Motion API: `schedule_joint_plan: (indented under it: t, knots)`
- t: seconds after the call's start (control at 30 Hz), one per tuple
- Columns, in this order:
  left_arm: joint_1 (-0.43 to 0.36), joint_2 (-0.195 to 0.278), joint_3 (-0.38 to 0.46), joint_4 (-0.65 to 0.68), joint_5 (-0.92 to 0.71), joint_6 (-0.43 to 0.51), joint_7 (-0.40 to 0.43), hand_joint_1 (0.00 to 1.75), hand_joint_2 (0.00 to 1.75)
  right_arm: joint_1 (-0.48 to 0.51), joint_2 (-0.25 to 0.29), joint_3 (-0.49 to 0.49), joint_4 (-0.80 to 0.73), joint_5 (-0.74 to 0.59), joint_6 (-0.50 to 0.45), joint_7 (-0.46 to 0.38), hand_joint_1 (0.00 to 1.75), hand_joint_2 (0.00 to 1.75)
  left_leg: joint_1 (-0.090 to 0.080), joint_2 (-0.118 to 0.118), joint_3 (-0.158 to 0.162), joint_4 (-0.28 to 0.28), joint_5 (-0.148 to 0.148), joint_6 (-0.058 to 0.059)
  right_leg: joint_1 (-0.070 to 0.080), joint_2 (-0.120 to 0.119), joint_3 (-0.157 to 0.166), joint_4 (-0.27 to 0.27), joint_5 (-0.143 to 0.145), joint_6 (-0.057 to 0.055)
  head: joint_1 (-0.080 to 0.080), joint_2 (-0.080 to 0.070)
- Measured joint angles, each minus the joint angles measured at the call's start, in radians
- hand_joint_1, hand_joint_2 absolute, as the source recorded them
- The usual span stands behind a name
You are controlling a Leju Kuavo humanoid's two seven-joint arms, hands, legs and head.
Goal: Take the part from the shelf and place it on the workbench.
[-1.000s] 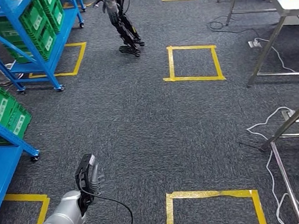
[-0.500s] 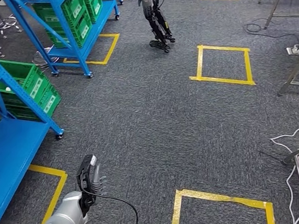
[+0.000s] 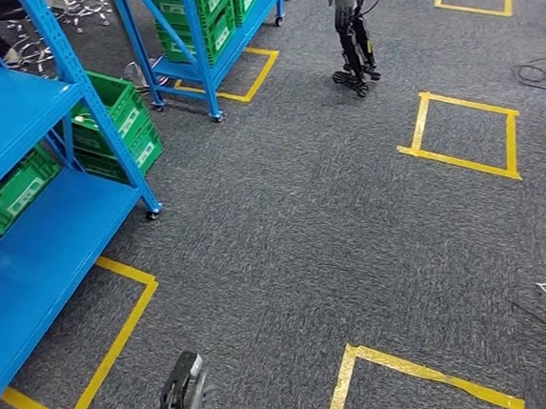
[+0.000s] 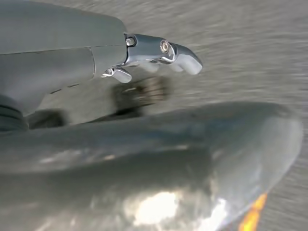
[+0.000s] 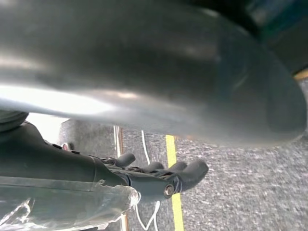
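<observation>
Approaching blue shelf (image 3: 38,273) with green bins (image 3: 115,123), part not yet taken. Left hand (image 3: 182,404) low, released, grasping nothing; right hand (image 5: 160,178) likewise, fingers apart.

Floor (image 3: 295,241): grey carpet, rough short pile, matt, marked with squares of smooth yellow tape (image 3: 459,131). Shelf (image 3: 36,254) at 9 o'clock: blue painted metal, smooth, slight sheen; bins (image 3: 114,113): green moulded plastic. Left hand (image 3: 184,404): dark matt plastic, fingers (image 4: 181,55) glossy.
</observation>
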Motion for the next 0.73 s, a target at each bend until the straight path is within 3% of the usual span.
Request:
schedule_joint_plan:
  t: [0.03,0.1,0.17,0.2,0.27,0.3,0.37,0.4,0.43,0.5,0.53,0.57,0.6,0.67,0.7,0.73]
  knots:
    - [0.014,-0.008,-0.002,-0.012,-0.004,-0.003,0.0,0.0,0.0,0.001,0.0,-0.008,0.0,0.001,0.0,0.0,0.0,0.0,0.002,-0.016,-0.008,-0.001,0.008,-0.003,0.003,0.027,0.041,-0.066,0.013,-0.007,0.0,0.0]
    - [0.02,-0.018,-0.004,-0.027,-0.009,-0.011,0.005,0.0,0.0,-0.001,0.0,-0.022,0.0,0.004,0.0,0.001,0.0,0.0,0.011,-0.044,-0.018,-0.004,0.024,-0.014,0.009,0.064,0.079,-0.137,0.019,-0.015,0.005,0.0]
    - [0.026,-0.022,-0.005,-0.037,-0.013,-0.015,0.011,0.0,0.0,-0.004,0.002,-0.031,-0.001,0.005,0.002,0.002,0.0,0.0,0.018,-0.066,-0.022,-0.014,0.039,-0.028,0.014,0.043,0.082,-0.152,0.034,-0.02,0.011,0.0]
    - [0.031,-0.024,-0.004,-0.041,-0.015,-0.015,0.015,0.0,0.0,-0.006,0.003,-0.034,-0.001,0.006,0.002,0.003,0.0,0.0,0.018,-0.059,-0.026,-0.015,0.039,-0.033,0.013,0.031,0.087,-0.165,0.042,-0.024,0.011,0.0]
    - [0.034,-0.025,-0.004,-0.05,-0.027,-0.014,0.019,0.0,0.0,-0.004,0.004,-0.04,-0.002,0.011,0.002,0.003,0.0,0.0,0.013,-0.011,-0.054,0.031,0.005,-0.037,0.008,0.001,0.097,-0.193,0.053,-0.034,0.006,0.0]
    - [0.033,-0.025,-0.003,-0.053,-0.034,-0.013,0.02,0.0,0.0,-0.001,0.004,-0.045,-0.003,0.015,0.002,0.003,0.0,0.0,0.011,0.018,-0.081,0.083,-0.025,-0.039,0.009,-0.016,0.098,-0.2,0.053,-0.037,0.003,0.0]
    - [0.032,-0.026,-0.002,-0.057,-0.051,-0.011,0.022,0.0,0.0,0.004,0.006,-0.055,-0.003,0.024,0.002,0.005,0.0,0.0,0.015,0.042,-0.135,0.197,-0.066,-0.049,0.006,-0.053,0.104,-0.204,0.049,-0.036,0.002,0.0]
    - [0.033,-0.026,-0.001,-0.058,-0.058,-0.011,0.023,0.0,0.0,0.006,0.007,-0.06,-0.003,0.029,0.002,0.005,0.0,0.0,0.019,0.048,-0.146,0.224,-0.064,-0.056,0.003,-0.07,0.108,-0.204,0.045,-0.032,0.001,0.0]
    - [0.035,-0.025,0.0,-0.058,-0.065,-0.01,0.023,0.0,0.0,0.006,0.007,-0.065,-0.003,0.033,0.002,0.006,0.0,0.0,0.023,0.055,-0.14,0.217,-0.044,-0.063,-0.001,-0.085,0.115,-0.204,0.039,-0.026,0.001,0.0]
    - [0.035,-0.026,0.002,-0.058,-0.077,-0.009,0.024,0.0,0.0,0.006,0.009,-0.074,-0.003,0.04,0.002,0.006,0.0,0.0,0.032,0.093,-0.081,0.117,0.017,-0.082,-0.009,-0.113,0.135,-0.204,0.023,-0.007,0.0,0.0]
    - [0.034,-0.027,0.005,-0.058,-0.082,-0.009,0.023,0.0,0.0,0.007,0.009,-0.08,-0.003,0.043,0.002,0.006,0.0,0.0,0.029,0.119,-0.046,0.065,0.032,-0.089,-0.011,-0.125,0.145,-0.204,0.012,0.005,-0.002,0.0]
    - [0.032,-0.029,0.008,-0.058,-0.087,-0.009,0.023,0.0,0.0,0.008,0.008,-0.084,-0.003,0.046,0.002,0.006,0.0,0.0,0.026,0.141,-0.019,0.027,0.031,-0.086,-0.011,-0.137,0.156,-0.204,-0.001,0.015,-0.005,0.0]
    - [0.03,-0.031,0.012,-0.058,-0.092,-0.009,0.022,0.0,0.0,0.008,0.008,-0.089,-0.003,0.049,0.002,0.006,0.0,0.0,0.022,0.151,-0.004,0.011,0.014,-0.075,-0.009,-0.148,0.167,-0.203,-0.013,0.022,-0.007,0.0]
    - [0.024,-0.031,0.018,-0.058,-0.104,-0.008,0.018,0.0,0.0,0.003,0.01,-0.097,-0.004,0.059,0.001,0.006,0.0,0.0,0.017,0.132,0.008,0.009,-0.021,-0.038,-0.011,-0.159,0.183,-0.181,-0.018,0.034,-0.005,0.0]
    - [0.022,-0.03,0.021,-0.058,-0.111,-0.007,0.015,0.0,0.0,-0.002,0.012,-0.102,-0.005,0.064,0.001,0.006,0.0,0.0,0.017,0.117,0.015,0.009,-0.033,-0.024,-0.015,-0.148,0.169,-0.143,-0.005,0.038,-0.002,0.0]
    - [0.02,-0.03,0.023,-0.059,-0.114,-0.006,0.014,0.0,0.0,-0.005,0.014,-0.105,-0.006,0.067,0.001,0.006,0.0,0.0,0.016,0.11,0.018,0.009,-0.037,-0.019,-0.017,-0.143,0.163,-0.124,0.003,0.042,-0.001,0.0]
